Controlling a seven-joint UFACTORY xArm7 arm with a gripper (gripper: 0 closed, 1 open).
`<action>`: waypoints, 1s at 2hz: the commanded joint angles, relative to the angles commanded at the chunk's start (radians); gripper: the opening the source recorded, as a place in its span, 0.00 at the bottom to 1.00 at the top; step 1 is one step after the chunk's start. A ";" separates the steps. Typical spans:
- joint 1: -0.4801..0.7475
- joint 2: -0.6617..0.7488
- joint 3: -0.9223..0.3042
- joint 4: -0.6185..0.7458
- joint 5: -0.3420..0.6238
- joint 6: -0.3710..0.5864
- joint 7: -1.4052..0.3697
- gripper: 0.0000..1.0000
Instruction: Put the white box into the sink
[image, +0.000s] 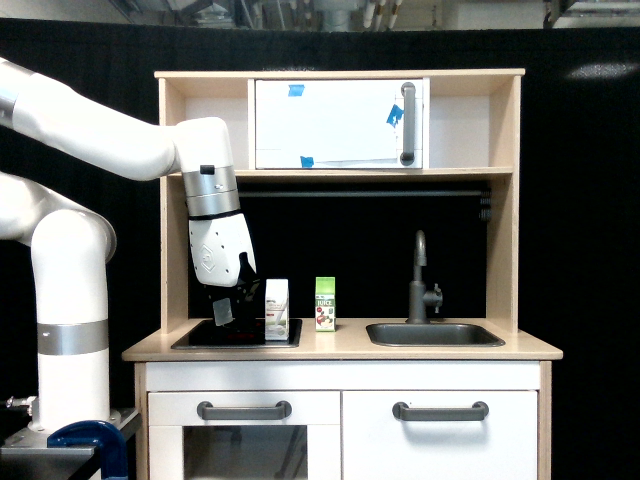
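I've got the claw (237, 305) low over the stovetop (235, 336), just beside the white box (277, 309) on the exterior view's left; I can't tell how wide its fingers stand. The box sits upright at the stovetop's edge on the surface (340, 350), not gripped. The sink (434, 335) waits empty, so the grasp, carry and drop all remain.

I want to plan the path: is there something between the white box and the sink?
Yes. The green juice carton stands on the counter between the white box and the sink. The tap rises at the sink's back. Between claw and box, nothing shows.
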 joint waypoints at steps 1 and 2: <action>0.176 0.225 -0.231 0.135 -0.074 -0.038 -0.491 1.00; 0.253 0.178 -0.272 0.190 -0.034 0.075 -0.663 1.00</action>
